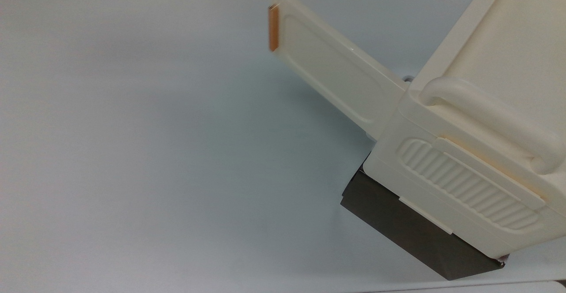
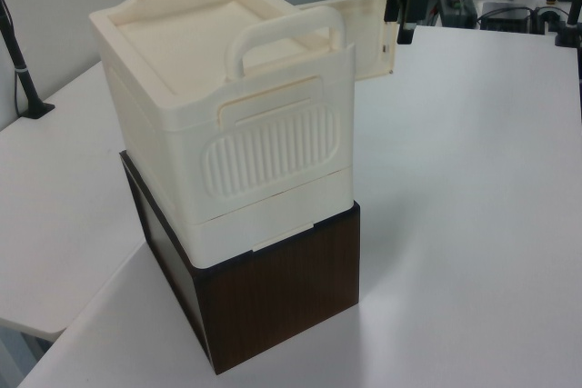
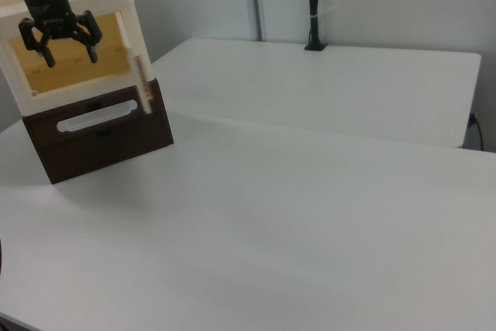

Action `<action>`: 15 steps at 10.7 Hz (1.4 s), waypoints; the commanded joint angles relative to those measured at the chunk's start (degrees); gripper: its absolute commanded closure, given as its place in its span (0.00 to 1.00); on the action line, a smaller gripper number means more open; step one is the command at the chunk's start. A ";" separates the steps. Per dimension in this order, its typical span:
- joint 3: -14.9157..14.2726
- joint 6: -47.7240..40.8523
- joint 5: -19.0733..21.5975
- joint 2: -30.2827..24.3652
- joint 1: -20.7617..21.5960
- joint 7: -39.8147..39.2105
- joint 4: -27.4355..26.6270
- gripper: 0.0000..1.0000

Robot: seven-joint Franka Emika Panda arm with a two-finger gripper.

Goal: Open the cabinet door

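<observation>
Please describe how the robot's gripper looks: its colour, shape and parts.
The gripper is black, with thin prong-like fingers spreading from a dark body. Above it, in the right view, sits a light grey wrist section. In the left view it appears as a dark, narrow shape.

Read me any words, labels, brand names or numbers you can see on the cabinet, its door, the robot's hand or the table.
There is no readable text.
The cabinet is plain cream plastic with no print.
The cabinet door has only an orange handle strip, no lettering.
The hand carries no legible marking.
The table is bare white.
</observation>
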 commanded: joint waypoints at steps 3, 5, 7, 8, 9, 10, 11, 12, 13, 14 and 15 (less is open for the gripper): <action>-1.58 0.50 -2.63 -0.57 -5.16 5.61 -3.17 0.00; -1.85 0.67 -2.63 -0.31 -8.40 5.61 -4.31 0.00; -1.85 0.59 -2.71 -0.31 -10.09 7.96 -5.80 0.00; -1.85 0.41 -2.63 -0.22 -10.79 8.85 -5.99 0.00; -1.85 0.41 -2.63 -0.22 -11.23 8.95 -6.08 0.00; -1.85 0.67 -2.45 -0.13 -11.84 9.04 -6.16 0.00; -1.85 0.59 -2.54 -0.22 -12.20 9.12 -6.25 0.00; -1.85 0.41 -2.63 -0.57 -12.20 9.73 -6.86 0.00; -1.94 0.24 -2.71 -0.83 -12.55 12.52 -7.04 0.00; -1.85 0.06 -3.50 -0.84 -13.16 13.77 -7.04 0.00; -1.85 -0.38 -4.46 -1.01 -13.17 13.52 -7.22 0.00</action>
